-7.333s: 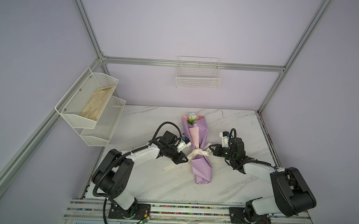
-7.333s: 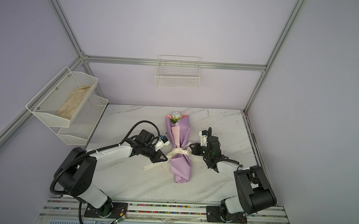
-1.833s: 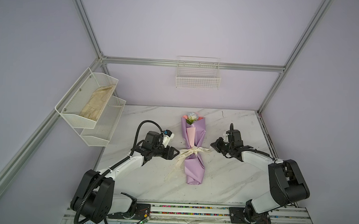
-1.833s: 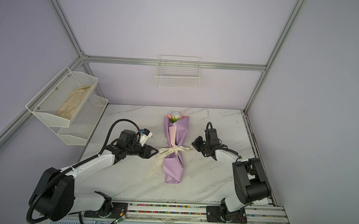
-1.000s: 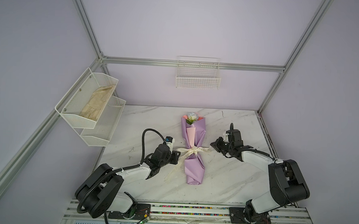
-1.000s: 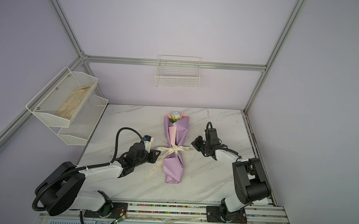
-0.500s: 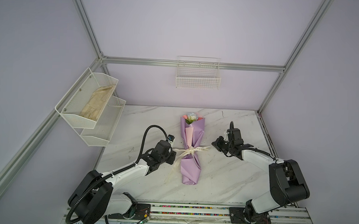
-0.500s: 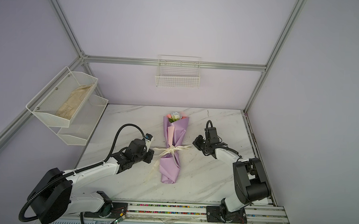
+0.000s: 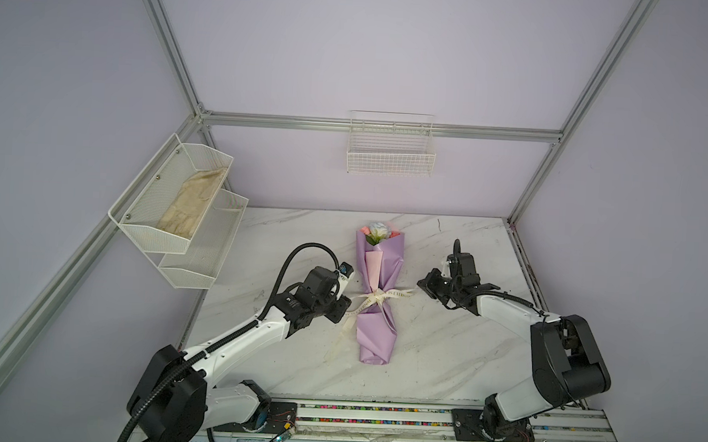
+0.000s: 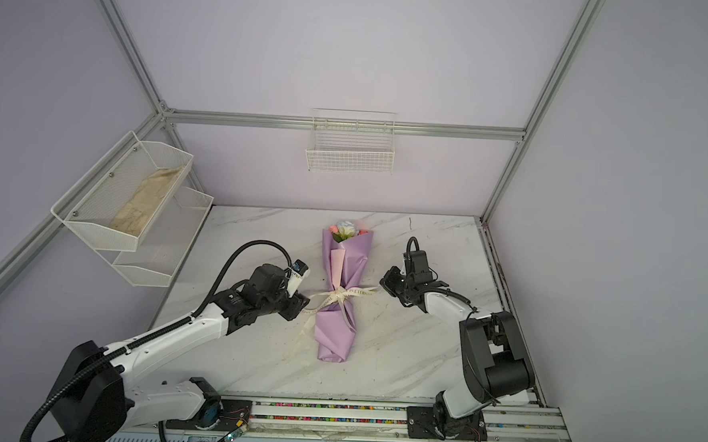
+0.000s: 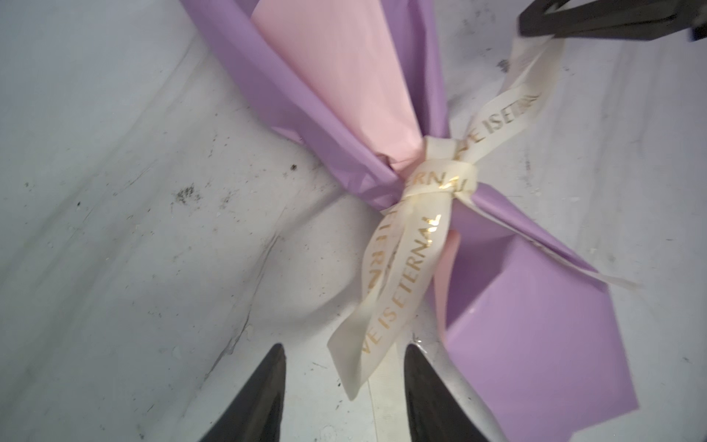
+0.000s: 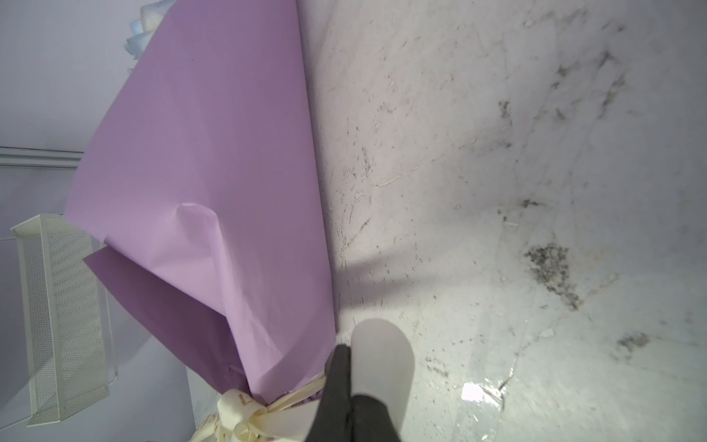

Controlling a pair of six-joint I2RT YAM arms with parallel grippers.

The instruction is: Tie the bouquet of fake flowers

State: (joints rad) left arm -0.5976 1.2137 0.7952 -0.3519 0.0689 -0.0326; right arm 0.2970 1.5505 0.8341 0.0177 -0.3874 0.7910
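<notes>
Lilac wrap paper marks the bouquet (image 9: 374,335), which lies flat near the middle of the table (image 9: 453,360). Its long axis runs from the back wall toward the robot bases, with the flower heads (image 9: 377,230) at the far end and the folded stem end nearest the bases.

The ribbon (image 11: 405,275) crosses that axis at right angles at the narrow waist and is closed there in a knot (image 11: 440,180). The two pincers flank the waist along the ribbon's line, about equally near to it.

- Left pincer (image 11: 344,348): just beside the waist on the left. The jaws stand partly apart and grip nothing. The left ribbon tail lies in the gap between them, so this pincer faces the knot along the tail.
- Right pincer (image 9: 423,284): on the right of the waist, jaws fully closed. In the left wrist view the end of the right tail runs up into its grip.

Judgement: any further tightening calls for a pull outward along the ribbon, across the bouquet's axis. The left pincer must first close on its tail.

Count: one bouquet, one ribbon, one knot, two tails (the left one longer, trailing toward the near edge), two pincers.
</notes>
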